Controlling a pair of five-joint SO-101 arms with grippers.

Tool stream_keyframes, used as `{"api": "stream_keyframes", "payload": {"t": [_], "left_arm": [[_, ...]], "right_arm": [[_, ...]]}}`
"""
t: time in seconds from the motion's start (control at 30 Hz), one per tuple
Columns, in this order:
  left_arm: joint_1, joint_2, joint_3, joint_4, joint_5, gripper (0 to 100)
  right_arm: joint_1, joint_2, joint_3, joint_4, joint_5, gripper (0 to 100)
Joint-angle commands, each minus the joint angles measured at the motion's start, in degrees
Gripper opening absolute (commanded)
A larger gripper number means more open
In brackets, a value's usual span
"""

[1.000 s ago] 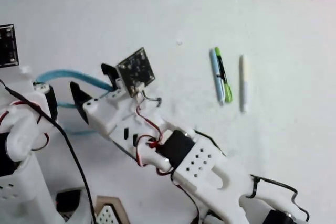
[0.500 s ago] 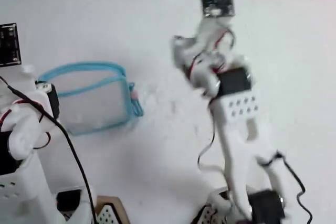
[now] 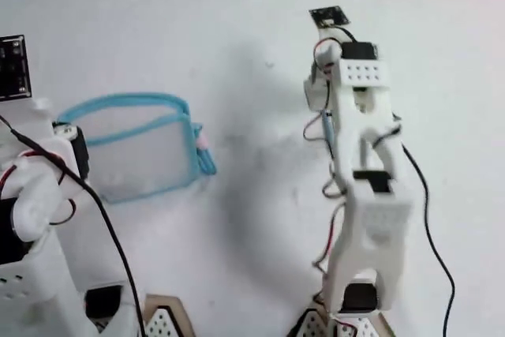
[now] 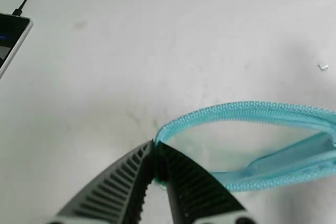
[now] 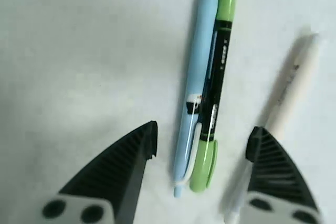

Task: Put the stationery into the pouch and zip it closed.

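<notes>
I'm pinching the pouch (image 4: 247, 109) rim on the desk (image 4: 157, 35) with the left gripper (image 4: 156, 153), fingers clamped, likely to prop its mouth open. The right gripper (image 5: 203, 134) is hovering, fingers wide, straddling the blue pen (image 5: 199, 66) and green pen (image 5: 223, 51) for pickup.

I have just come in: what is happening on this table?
Two robot arms are working on packing pens. The left end effector is shut on the turquoise zip edge of the clear plastic pouch, whose mouth is open. The right end effector is open above three pens on the white table: the light blue pen and the green pen lie between its fingers, the white pen next to them. No pen is in the pouch yet.
</notes>
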Motion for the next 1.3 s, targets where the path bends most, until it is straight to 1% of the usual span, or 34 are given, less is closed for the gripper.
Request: {"api": "stream_keyframes", "payload": {"t": [0.0, 0.1, 0.23, 0.43, 0.47, 0.53, 0.6, 0.63, 0.7, 0.8, 0.93, 1.1, 1.17, 1.27], "left_arm": [[0.92, 4.7, 2.73, 0.79, -0.18, 2], [0.92, 4.7, 2.73, 0.79, -0.18, 2], [0.92, 4.7, 2.73, 0.79, -0.18, 2], [0.92, 4.7, 2.81, 0.79, -0.18, 2], [0.92, 4.7, 2.81, 0.79, -0.18, 2], [0.92, 4.7, 2.81, 0.79, -0.26, 2], [0.92, 4.7, 2.81, 0.79, -0.26, 2], [0.92, 4.7, 2.81, 0.79, -0.26, 2], [0.92, 4.7, 2.81, 0.7, -0.18, 2], [1.01, 4.7, 2.73, 0.7, -0.18, 2], [1.01, 4.7, 2.55, 0.62, -0.18, 2], [0.92, 4.44, 2.55, 0.79, -0.26, 2], [0.92, 4.35, 2.46, 0.79, -0.26, 2], [0.92, 4.26, 2.46, 0.79, -0.26, 2]], "right_arm": [[0.22, 12.7, -22.51, 4.44, 0.44, 26.5], [-0.4, 23.25, -37.63, 6.2, 0.44, 26.5], [-0.31, 33.45, -50.46, 7.43, 0.44, 26.5], [-0.75, 38.46, -50.9, 7.34, 0.79, 24.8], [-0.75, 38.46, -50.9, 8.04, 0.79, 22.2], [-0.75, 38.2, -51.52, 8.57, 0.88, 13.2], [-0.92, 37.49, -51.87, 9.19, 3.87, 3.3], [-1.01, 37.14, -52.31, 10.42, 5.89, 0.8], [-1.27, 35.91, -52.4, 14.55, 8.35, 3.0], [-2.15, 32.48, -52.4, 19.03, 8.53, 1.9], [-2.15, 26.07, -51.69, 19.03, 5.36, 1.7], [-3.47, 15.69, -50.9, 19.03, 3.6, 1.7], [-4.35, 10.33, -47.38, 19.03, 2.37, 1.7], [-5.93, 0.48, -36.92, 19.03, 2.02, 1.7]]}}
